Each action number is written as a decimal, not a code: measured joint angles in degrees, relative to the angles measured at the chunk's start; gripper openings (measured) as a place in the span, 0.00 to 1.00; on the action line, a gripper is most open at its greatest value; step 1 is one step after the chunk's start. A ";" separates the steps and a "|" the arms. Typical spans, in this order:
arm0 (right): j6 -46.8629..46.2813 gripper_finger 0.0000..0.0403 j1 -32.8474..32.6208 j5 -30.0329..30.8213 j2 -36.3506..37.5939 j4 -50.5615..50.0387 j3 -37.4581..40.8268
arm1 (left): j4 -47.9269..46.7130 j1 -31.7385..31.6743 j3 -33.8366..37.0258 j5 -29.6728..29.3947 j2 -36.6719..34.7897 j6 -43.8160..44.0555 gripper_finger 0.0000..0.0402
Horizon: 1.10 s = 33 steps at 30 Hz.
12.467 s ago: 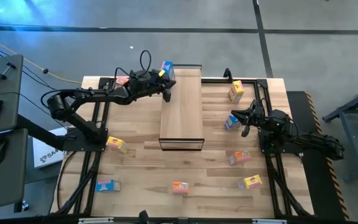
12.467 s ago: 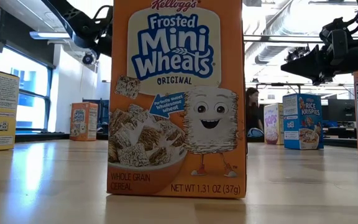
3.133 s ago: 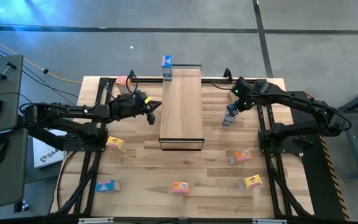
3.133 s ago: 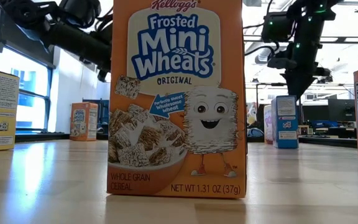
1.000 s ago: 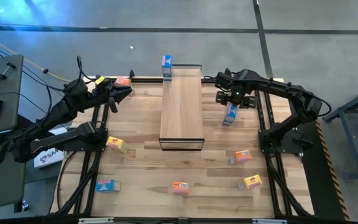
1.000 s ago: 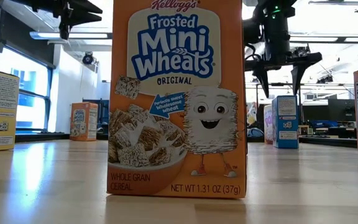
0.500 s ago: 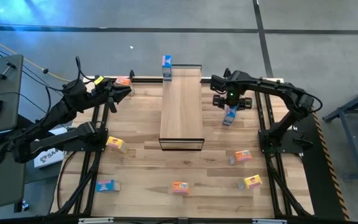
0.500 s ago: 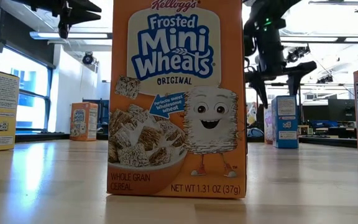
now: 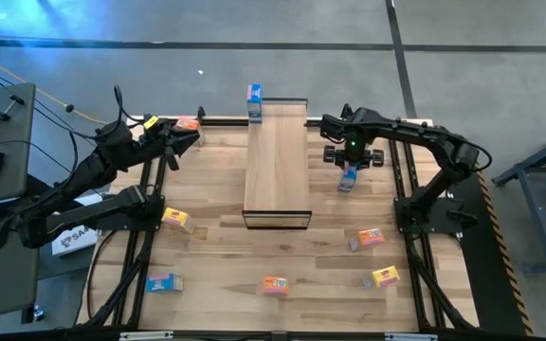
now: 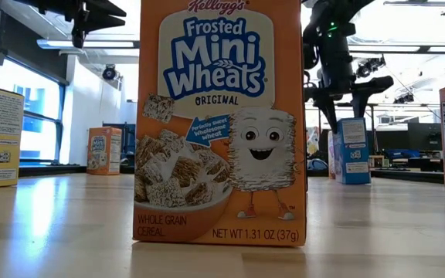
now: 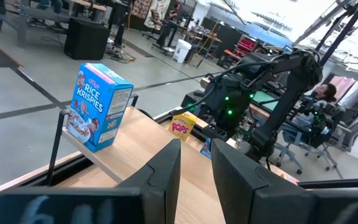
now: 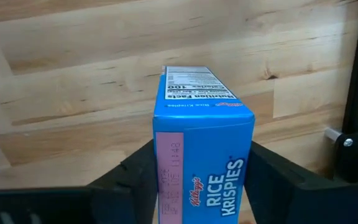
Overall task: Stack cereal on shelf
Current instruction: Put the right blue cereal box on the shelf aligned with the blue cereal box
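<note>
one blue box (image 9: 254,98) stands on the shelf (image 9: 277,161), the rest are scattered, while the right gripper (image 9: 350,169) straddles another blue box (image 12: 201,155), fingers now clamped, and the left gripper (image 9: 193,138) waits nearly shut.

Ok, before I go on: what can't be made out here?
- Low view: the Mini Wheats box blocks the shelf.
- Right wrist view: the blue Rice Krispies box hides the tabletop under it.
- High view: labels of the front boxes are too small.

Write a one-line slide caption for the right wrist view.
Right gripper straddles an upright blue Rice Krispies box on the slatted wooden tabletop, fingers on both sides.
</note>
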<state>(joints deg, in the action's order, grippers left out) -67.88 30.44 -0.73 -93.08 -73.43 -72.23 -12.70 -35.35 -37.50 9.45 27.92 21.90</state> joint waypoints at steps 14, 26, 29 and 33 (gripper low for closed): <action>-0.80 0.42 -1.28 -3.81 3.43 -11.05 -19.54 | 0.01 0.00 0.00 -1.06 0.02 0.12 0.21; 1.94 0.42 -5.92 5.30 -4.97 -5.30 -52.39 | 0.03 0.02 0.00 -1.08 0.73 0.04 0.21; 5.23 0.42 -5.52 4.73 -11.66 -5.34 -59.74 | 0.02 0.02 0.00 -1.23 1.04 0.03 0.21; 7.74 0.42 -4.03 1.20 -16.70 -2.54 -59.85 | 0.05 0.02 0.00 -1.67 1.20 0.03 0.21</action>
<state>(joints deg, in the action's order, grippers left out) -60.14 26.40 0.47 -109.77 -75.97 -132.07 -12.65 -35.33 -37.50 7.77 29.12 21.93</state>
